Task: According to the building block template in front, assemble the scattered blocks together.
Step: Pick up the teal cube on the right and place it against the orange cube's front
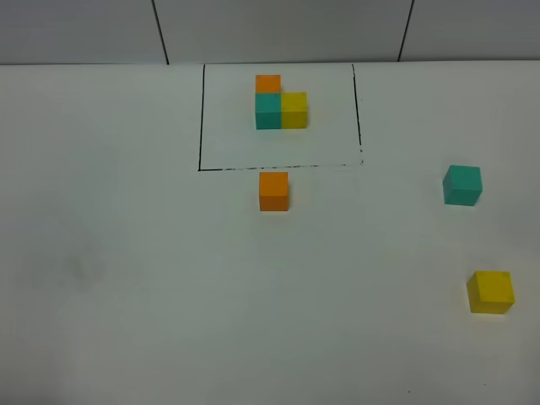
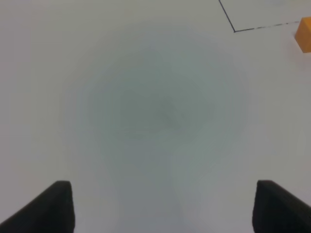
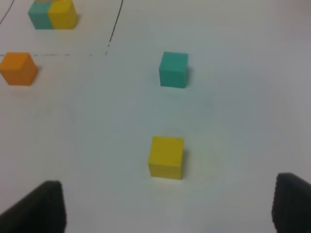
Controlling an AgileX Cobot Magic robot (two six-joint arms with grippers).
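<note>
The building block template (image 1: 279,105) is an L of orange, teal and yellow cubes inside a black drawn rectangle at the back of the table; its teal and yellow cubes (image 3: 52,13) show in the right wrist view. Of the scattered blocks, the orange block (image 1: 273,191) (image 2: 303,34) (image 3: 18,68) sits just in front of the frame. The teal block (image 1: 462,185) (image 3: 173,69) and yellow block (image 1: 491,292) (image 3: 166,157) lie at the right. Neither arm shows in the high view. My left gripper (image 2: 163,206) stands open over bare table. My right gripper (image 3: 167,206) is open, short of the yellow block.
The white table (image 1: 126,253) ends at a grey panelled wall (image 1: 278,29) behind the frame. A corner of the black frame line (image 2: 234,31) shows in the left wrist view.
</note>
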